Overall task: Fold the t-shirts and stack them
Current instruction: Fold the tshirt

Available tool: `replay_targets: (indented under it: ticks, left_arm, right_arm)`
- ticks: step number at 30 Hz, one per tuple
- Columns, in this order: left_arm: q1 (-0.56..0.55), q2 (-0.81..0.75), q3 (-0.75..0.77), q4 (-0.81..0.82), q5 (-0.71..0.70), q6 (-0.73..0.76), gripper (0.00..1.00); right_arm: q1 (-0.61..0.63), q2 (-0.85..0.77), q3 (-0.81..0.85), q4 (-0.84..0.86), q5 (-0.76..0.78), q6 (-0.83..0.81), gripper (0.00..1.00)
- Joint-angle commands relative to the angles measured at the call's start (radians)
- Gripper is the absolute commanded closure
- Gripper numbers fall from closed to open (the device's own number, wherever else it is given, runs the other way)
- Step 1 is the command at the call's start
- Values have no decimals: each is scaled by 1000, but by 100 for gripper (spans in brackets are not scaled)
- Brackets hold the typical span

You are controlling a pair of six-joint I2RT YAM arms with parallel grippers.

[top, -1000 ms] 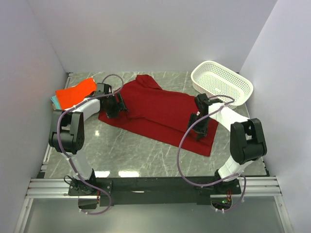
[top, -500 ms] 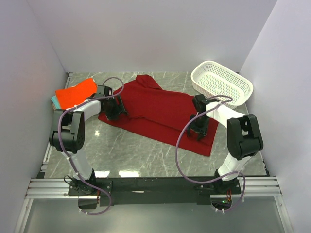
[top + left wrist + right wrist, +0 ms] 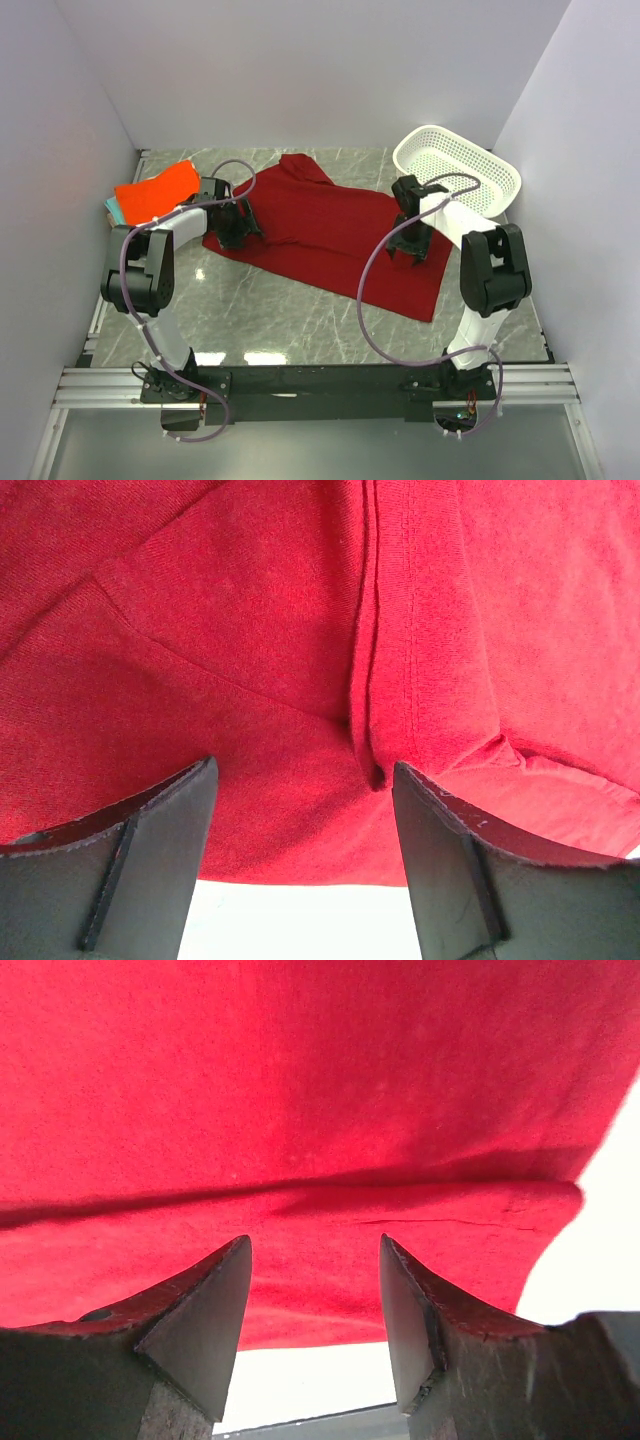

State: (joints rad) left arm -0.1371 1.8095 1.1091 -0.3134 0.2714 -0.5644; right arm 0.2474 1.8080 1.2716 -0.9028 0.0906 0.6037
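A dark crimson t-shirt lies spread across the middle of the table, partly folded. It fills the left wrist view and the right wrist view. My left gripper is open, low over the shirt's left edge by a seam fold. My right gripper is open over the shirt's right part. Both are empty. An orange t-shirt lies folded at the far left on a teal one. No tan shirt shows.
A white perforated basket stands at the back right, close behind the right arm. White walls close in the left, back and right. The marble table shows in front of the shirt.
My right gripper has moved back and up the shirt, away from its near right corner. The left gripper has barely moved. The shirt's right part lies smoother than before.
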Motion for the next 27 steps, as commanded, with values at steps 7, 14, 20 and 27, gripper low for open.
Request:
replay_targets:
  ticks: [7, 14, 20, 27]
  left_arm:
    - [-12, -76, 23, -3, 15, 6, 24]
    - [-67, -44, 96, -24, 26, -22, 32]
    - [-94, 7, 130, -46, -1, -31, 44]
    - [-114, 42, 172, -118, -64, -32, 55]
  right_arm:
    - [-20, -93, 104, -90, 67, -31, 39]
    - [3, -216, -17, -50, -58, -10, 40]
    - [21, -288, -138, 4, -123, 31, 41]
    - [53, -306, -190, 25, -140, 53, 42]
